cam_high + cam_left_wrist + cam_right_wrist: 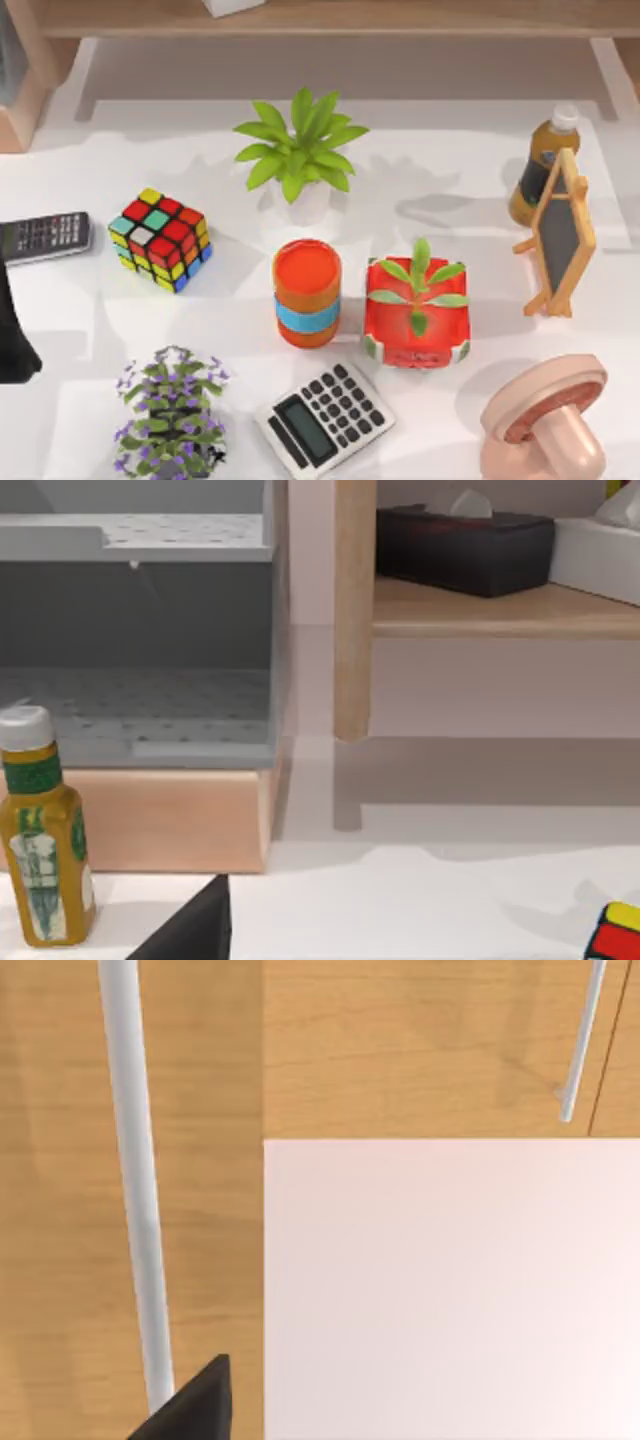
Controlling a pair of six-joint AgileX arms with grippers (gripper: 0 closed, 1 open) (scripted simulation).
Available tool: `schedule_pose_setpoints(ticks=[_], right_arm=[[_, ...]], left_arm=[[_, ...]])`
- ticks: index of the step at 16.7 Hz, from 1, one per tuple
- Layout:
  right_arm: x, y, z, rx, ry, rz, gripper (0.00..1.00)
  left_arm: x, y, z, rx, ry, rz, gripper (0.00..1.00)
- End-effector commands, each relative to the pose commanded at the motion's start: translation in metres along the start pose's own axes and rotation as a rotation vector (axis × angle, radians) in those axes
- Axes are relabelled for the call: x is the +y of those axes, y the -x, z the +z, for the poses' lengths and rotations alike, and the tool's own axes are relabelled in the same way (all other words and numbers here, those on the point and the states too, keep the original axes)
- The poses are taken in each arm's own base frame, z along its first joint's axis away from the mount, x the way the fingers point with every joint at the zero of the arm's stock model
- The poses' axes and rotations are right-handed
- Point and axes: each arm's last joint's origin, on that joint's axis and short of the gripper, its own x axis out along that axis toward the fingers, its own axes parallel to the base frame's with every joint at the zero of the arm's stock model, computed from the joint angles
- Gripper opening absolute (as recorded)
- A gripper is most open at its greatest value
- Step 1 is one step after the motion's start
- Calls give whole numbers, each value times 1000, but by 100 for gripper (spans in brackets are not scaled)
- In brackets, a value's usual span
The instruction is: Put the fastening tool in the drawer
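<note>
The fastening tool is out of view. Grey dotted shelves stand open in the left wrist view, on a light wooden base. My left arm is at the table's left edge, beside a dark remote. A dark part of my left gripper faces the shelves. A dark part of my right gripper faces wooden cabinet fronts with long bar handles and a white panel.
Crowding the table are a colour cube, a green plant, an orange cup, a red planter, a grey-and-black calculator, purple flowers, a small easel board, a bottle and a pink stand.
</note>
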Motion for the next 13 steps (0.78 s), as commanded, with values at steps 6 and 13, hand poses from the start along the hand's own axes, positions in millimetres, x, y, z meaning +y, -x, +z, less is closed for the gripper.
schedule_pose_setpoints(ticks=[6, 13], right_arm=[[38, 6, 36, -118, -29, 77, 100], [39, -3, 37, -118, -29, 77, 100]], left_arm=[[0, 0, 0, 0, 0, 0, 100], [0, 0, 0, 0, 0, 0, 100]])
